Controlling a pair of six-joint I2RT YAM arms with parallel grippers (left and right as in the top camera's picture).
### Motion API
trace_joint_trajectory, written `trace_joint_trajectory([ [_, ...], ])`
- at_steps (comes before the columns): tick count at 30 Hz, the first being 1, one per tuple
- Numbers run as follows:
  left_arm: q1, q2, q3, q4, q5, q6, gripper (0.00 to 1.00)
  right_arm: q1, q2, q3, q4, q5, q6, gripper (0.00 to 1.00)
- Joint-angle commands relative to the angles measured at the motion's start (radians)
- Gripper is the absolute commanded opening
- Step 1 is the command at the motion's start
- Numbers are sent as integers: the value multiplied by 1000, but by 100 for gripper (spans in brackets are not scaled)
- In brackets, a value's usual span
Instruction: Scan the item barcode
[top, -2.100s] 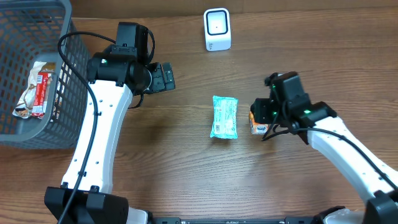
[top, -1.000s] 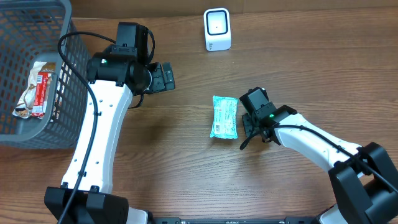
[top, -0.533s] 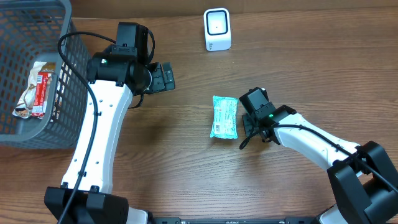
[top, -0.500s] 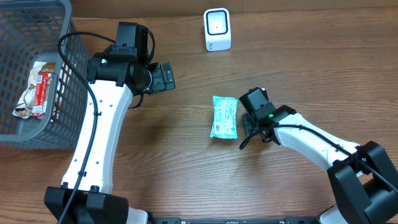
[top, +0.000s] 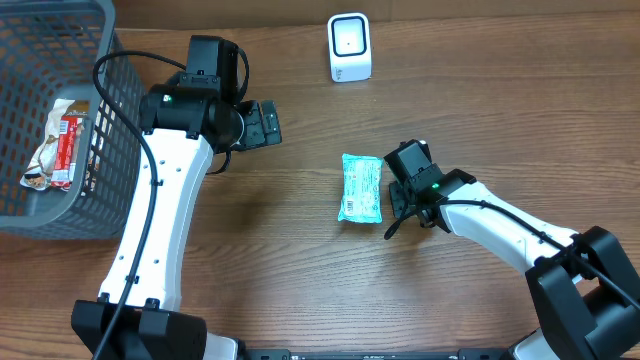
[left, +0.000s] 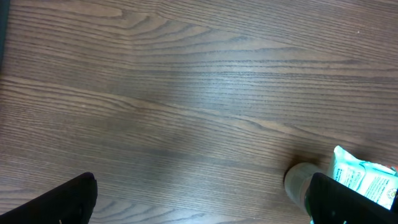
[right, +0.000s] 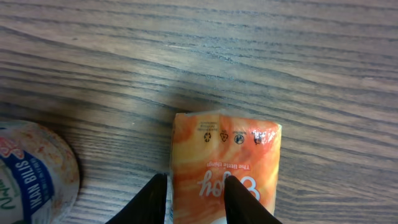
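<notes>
Overhead: one teal packet (top: 361, 187), one white scanner (top: 349, 45); right gripper (right: 196, 182) is closing on one orange packet (right: 224, 152), left gripper (left: 202, 186) gapes empty.

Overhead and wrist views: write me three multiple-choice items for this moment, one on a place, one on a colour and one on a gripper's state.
1. Where does the red-and-white snack packet lie?
A. on the bare table
B. between a gripper's fingers
C. in the grey basket

2. In the right wrist view, what colour is the packet between the fingers of the right gripper?
A. green
B. orange
C. white

3. How does the left gripper stand?
A. open, holding nothing
B. shut, empty
C. shut on a packet

Answers:
1 C, since the overhead view shows it inside the basket's mesh walls.
2 B, since its face is orange with white lettering.
3 A, since the left wrist view shows its fingers far apart with only bare wood between them.
</notes>
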Motion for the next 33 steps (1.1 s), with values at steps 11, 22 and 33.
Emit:
trace_joint_trajectory([
  [11, 0, -4, 11, 1, -13, -3, 100, 10, 58, 7, -13, 3, 29, 8],
  [22, 0, -4, 11, 1, -13, -3, 100, -123, -188, 48, -85, -243, 71, 3],
  [33, 0, -4, 11, 1, -13, -3, 100, -513, -185, -60, 0, -906, 27, 4],
])
